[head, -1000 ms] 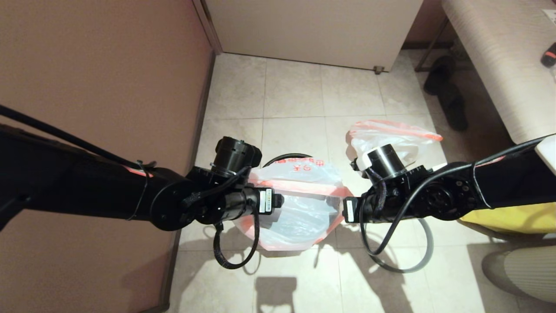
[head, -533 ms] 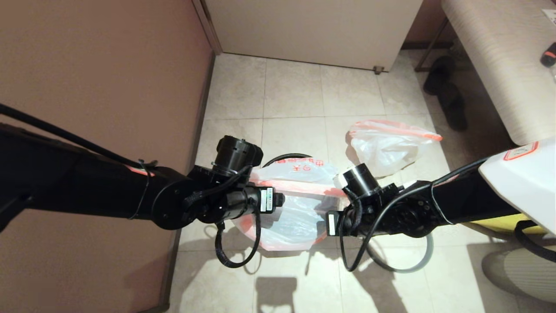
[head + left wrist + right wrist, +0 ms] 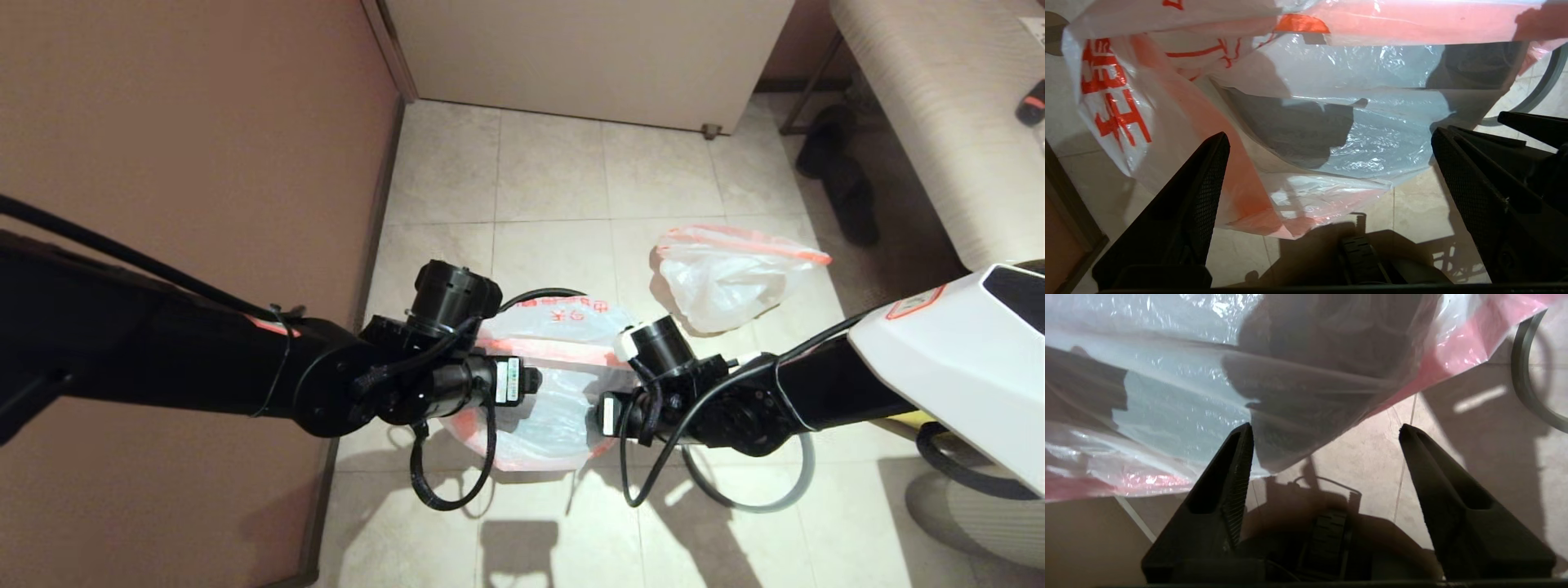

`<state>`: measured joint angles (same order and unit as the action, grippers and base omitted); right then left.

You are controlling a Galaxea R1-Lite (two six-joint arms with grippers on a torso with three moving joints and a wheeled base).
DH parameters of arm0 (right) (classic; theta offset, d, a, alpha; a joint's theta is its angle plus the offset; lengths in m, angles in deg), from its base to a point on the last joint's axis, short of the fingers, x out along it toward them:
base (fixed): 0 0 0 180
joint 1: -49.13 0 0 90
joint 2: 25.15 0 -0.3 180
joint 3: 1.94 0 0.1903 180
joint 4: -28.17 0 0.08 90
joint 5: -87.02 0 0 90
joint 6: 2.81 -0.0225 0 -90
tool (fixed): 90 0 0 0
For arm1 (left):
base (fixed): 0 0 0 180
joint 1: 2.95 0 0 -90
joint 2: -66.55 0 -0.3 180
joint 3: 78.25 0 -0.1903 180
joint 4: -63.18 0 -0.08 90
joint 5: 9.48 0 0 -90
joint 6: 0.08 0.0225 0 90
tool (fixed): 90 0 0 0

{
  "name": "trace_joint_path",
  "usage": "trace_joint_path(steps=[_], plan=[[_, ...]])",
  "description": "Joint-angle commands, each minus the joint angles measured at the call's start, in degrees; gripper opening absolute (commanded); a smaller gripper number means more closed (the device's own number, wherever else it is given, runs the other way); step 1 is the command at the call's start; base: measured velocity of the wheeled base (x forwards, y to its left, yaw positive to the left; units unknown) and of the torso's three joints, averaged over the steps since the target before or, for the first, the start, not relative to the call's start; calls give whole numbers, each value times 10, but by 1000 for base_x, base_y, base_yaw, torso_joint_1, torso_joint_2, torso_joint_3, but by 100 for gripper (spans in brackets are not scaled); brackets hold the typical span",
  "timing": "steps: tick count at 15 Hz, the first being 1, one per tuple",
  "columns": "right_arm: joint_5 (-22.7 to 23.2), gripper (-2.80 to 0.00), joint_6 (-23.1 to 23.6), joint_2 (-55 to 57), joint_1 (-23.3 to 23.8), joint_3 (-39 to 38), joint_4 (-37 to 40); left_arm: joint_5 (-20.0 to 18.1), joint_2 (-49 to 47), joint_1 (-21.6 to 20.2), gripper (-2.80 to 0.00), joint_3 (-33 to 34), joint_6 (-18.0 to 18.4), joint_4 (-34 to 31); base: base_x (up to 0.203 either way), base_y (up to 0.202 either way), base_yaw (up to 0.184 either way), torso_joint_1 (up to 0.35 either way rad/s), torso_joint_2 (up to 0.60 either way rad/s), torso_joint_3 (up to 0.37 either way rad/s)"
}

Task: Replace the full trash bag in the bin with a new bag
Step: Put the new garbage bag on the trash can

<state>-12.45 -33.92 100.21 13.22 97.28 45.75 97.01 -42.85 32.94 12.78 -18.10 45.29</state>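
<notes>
Both claws hang low over the bin (image 3: 543, 296), which shows only as a black rim arc behind the new bag (image 3: 555, 384) draped across its mouth. Left gripper (image 3: 1327, 163): fingers spread wide, holding nothing, poised above the bag's near edge. Right gripper (image 3: 1325, 445): fingers parted, empty, with the bag's pink-edged corner just beyond the tips. Step in hand, as I judge it: spreading and seating the new liner; neither claw has the film, so my next move calls for each to pinch an opposite stretch of the red band and draw it out over the rim. Full trash bag (image 3: 727, 278) lies on the floor tiles (image 3: 555, 180) beyond my right arm, well apart from the bin. Grey rim ring (image 3: 784, 486) lies on the floor beside the bin, under my right wrist. Wall (image 3: 204, 163) closes my left side; open tiles lie ahead
</notes>
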Motion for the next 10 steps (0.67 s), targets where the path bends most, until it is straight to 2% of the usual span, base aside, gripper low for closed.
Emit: trace_joint_path(steps=[1, 4, 7, 8, 10], plan=[[-7, 0, -10, 28, 0, 2, -30, 1, -2, 1, 0, -1, -3, 2, 0, 0, 0, 0, 0, 0], [-32, 0, -27, 49, 0, 14, -86, 1, -2, 1, 0, 0, -4, 2, 0, 0, 0, 0, 0, 0], [-107, 0, -29, 74, -2, 49, -84, 14, -7, 4, 0, 0, -5, 11, 0, 0, 0, 0, 0, 0], [-123, -280, -29, 79, -5, 57, -78, 20, -12, 4, 0, 1, -5, 20, 0, 0, 0, 0, 0, 0], [-137, -280, -29, 83, -7, 68, -62, 25, -12, 3, 0, 2, -5, 30, 0, 0, 0, 0, 0, 0]])
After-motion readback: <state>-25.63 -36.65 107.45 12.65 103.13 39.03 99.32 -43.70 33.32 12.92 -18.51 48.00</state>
